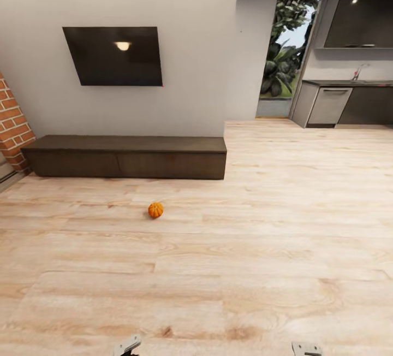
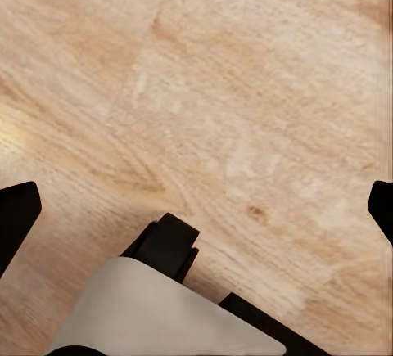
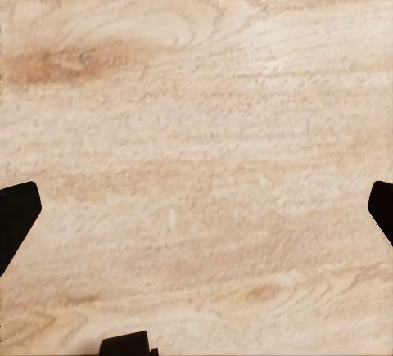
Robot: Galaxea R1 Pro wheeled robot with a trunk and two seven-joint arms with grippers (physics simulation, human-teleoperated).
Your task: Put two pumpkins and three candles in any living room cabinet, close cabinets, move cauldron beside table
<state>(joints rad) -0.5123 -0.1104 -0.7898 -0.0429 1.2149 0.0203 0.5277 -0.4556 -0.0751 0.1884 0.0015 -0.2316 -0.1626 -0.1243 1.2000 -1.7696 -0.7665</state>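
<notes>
Head view: 1 pumpkin (image 1: 155, 209) sits alone on the wood floor (image 1: 262, 247), in front of and apart from the long dark cabinet (image 1: 125, 157) under the wall-mounted TV (image 1: 114, 55); the cabinet's fronts look closed, so by this evidence at least 1 of the 2 pumpkins awaits stowing; the kitchen (image 1: 349, 99) lies beyond.

Left wrist view: the left end effector (image 2: 196, 209) hangs over bare floor, fingers spread wide, holding nothing; part of the robot's base (image 2: 164, 307) shows below.

Right wrist view: the right end effector (image 3: 196, 209) likewise gapes empty above the planks.
</notes>
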